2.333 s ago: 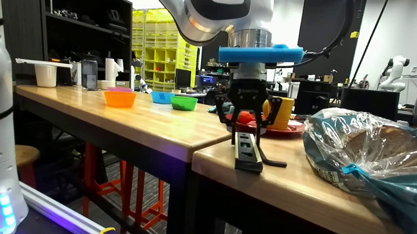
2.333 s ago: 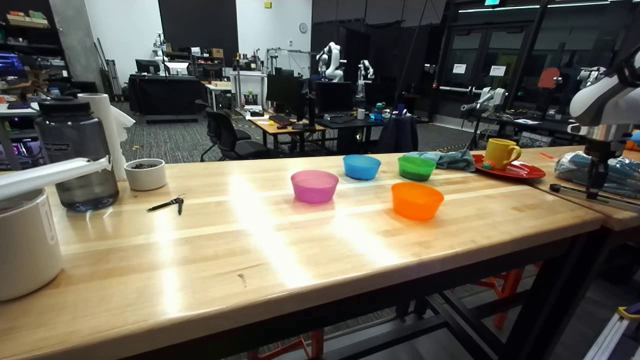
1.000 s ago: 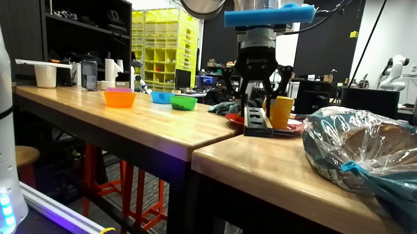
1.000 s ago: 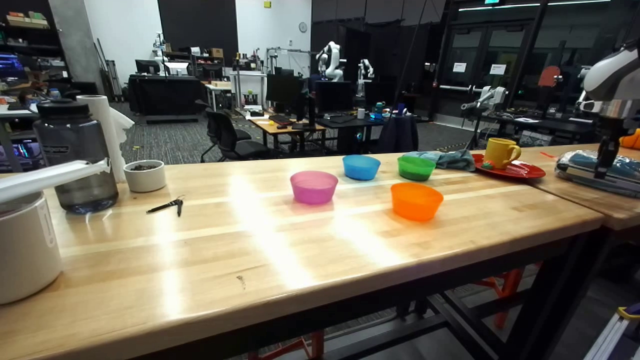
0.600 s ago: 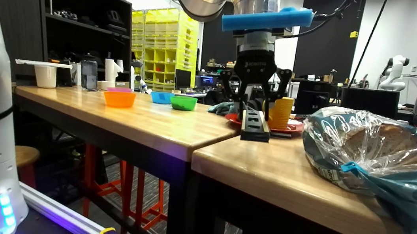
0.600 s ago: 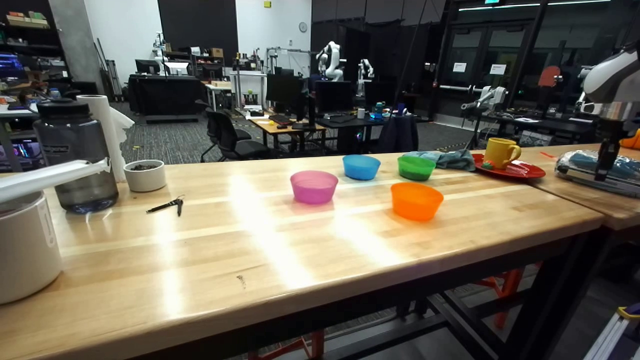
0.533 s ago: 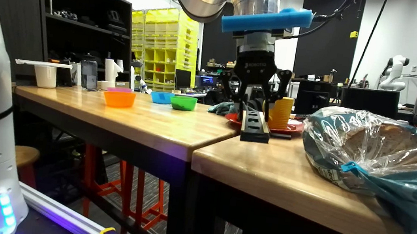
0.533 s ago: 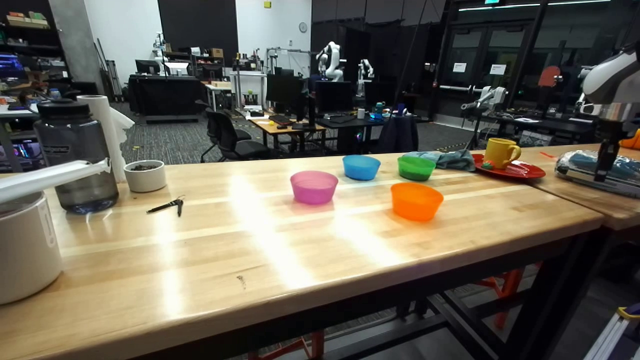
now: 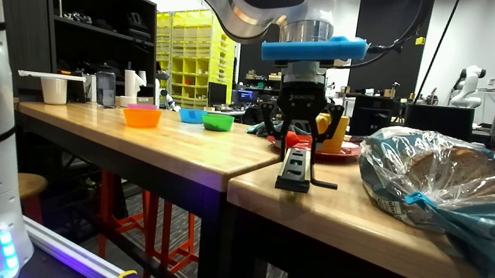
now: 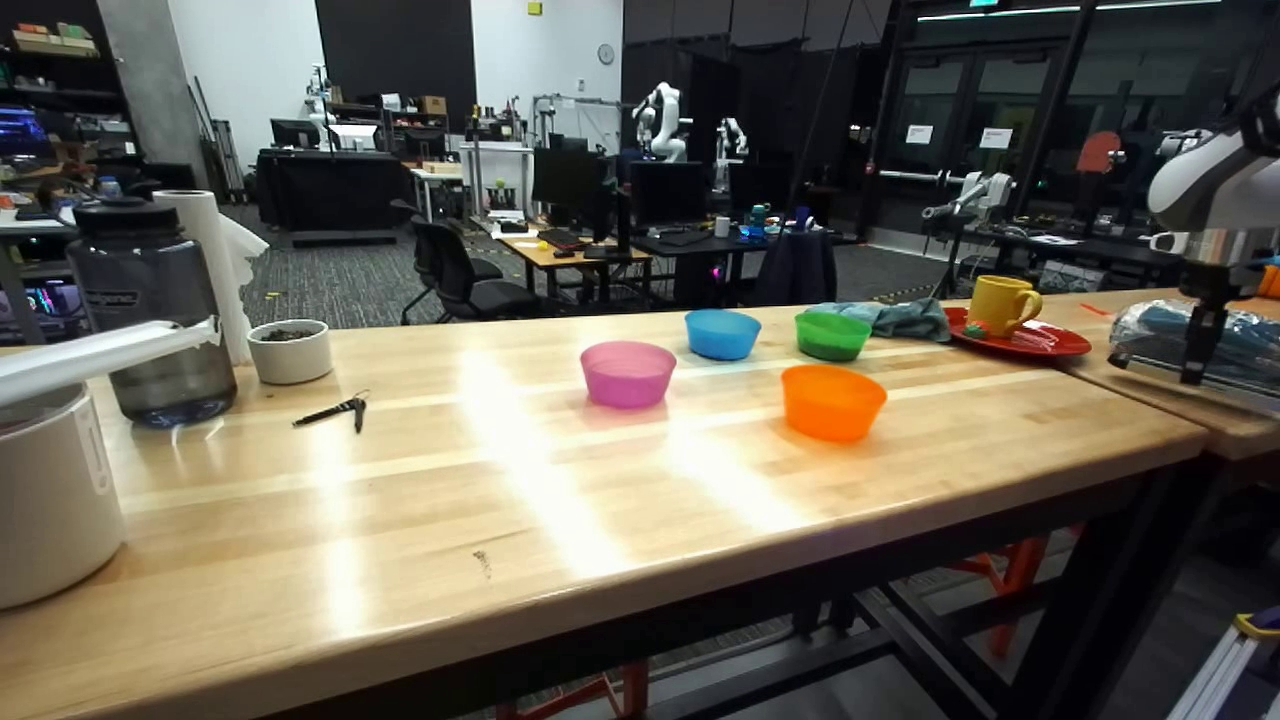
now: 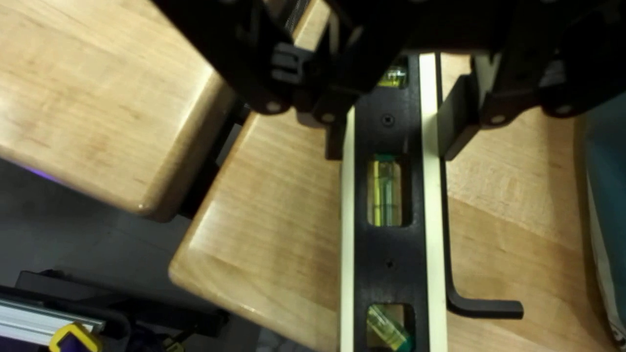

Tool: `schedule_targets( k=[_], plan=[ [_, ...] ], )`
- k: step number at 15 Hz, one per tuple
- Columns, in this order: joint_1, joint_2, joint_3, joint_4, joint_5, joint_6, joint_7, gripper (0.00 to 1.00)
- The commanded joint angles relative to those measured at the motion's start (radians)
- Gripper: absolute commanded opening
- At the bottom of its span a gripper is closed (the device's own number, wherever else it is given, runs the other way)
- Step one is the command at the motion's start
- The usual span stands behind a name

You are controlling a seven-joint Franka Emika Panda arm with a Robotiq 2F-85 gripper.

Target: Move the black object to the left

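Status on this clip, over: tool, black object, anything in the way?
Tool shut on black level. Hex key pinched in alongside, short end jutting out, might snag. Bagged bread nearby, not touching.

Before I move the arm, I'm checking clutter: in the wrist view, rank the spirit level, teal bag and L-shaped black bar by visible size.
1. Spirit level
2. Teal bag, only partly in frame
3. L-shaped black bar

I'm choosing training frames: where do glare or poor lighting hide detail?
In an exterior view, white glare washes out strips of the wooden table; in an exterior view, highlights break up the plastic bag; in the wrist view, the hand is mostly black, while the black level shows more detail.
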Motion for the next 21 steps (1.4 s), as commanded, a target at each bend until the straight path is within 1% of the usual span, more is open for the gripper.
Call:
schedule_targets(
  k=[1, 2, 3, 4, 6, 7, 8, 9, 10, 11, 12, 13, 14, 15, 16, 17, 19, 21],
  plan=[
    [-0.025, 0.013, 0.02, -0.002, 0.019, 0.012, 0.013, 0.39],
    [-0.026, 0.017, 0.022, -0.002, 0.022, 0.013, 0.014, 0.58],
    [-0.026, 0.021, 0.023, -0.001, 0.023, 0.012, 0.016, 0.73],
    [-0.026, 0.022, 0.024, -0.002, 0.023, 0.014, 0.017, 0.77],
    [-0.026, 0.022, 0.026, -0.002, 0.019, 0.017, 0.022, 0.89],
    [-0.026, 0.02, 0.028, -0.003, 0.019, 0.017, 0.024, 0.45],
    [-0.026, 0.018, 0.029, -0.004, 0.019, 0.018, 0.025, 0.51],
    [-0.026, 0.018, 0.03, -0.004, 0.02, 0.018, 0.025, 0.51],
    [-0.027, 0.019, 0.03, -0.003, 0.019, 0.018, 0.026, 0.45],
    [-0.027, 0.02, 0.03, -0.001, 0.02, 0.016, 0.028, 0.71],
    [-0.028, 0.022, 0.03, 0.0, 0.02, 0.016, 0.031, 0.84],
    [-0.028, 0.022, 0.029, -0.001, 0.021, 0.017, 0.031, 0.75],
    [-0.029, 0.023, 0.029, -0.002, 0.02, 0.016, 0.031, 0.74],
    [-0.029, 0.023, 0.029, -0.003, 0.019, 0.018, 0.033, 0.95],
    [-0.029, 0.023, 0.029, -0.002, 0.019, 0.018, 0.033, 0.96],
    [-0.029, 0.025, 0.029, -0.001, 0.02, 0.017, 0.036, 0.93],
    [-0.03, 0.029, 0.029, 0.002, 0.022, 0.013, 0.039, 1.0],
    [-0.031, 0.031, 0.03, 0.001, 0.024, 0.011, 0.043, 1.0]
  ],
)
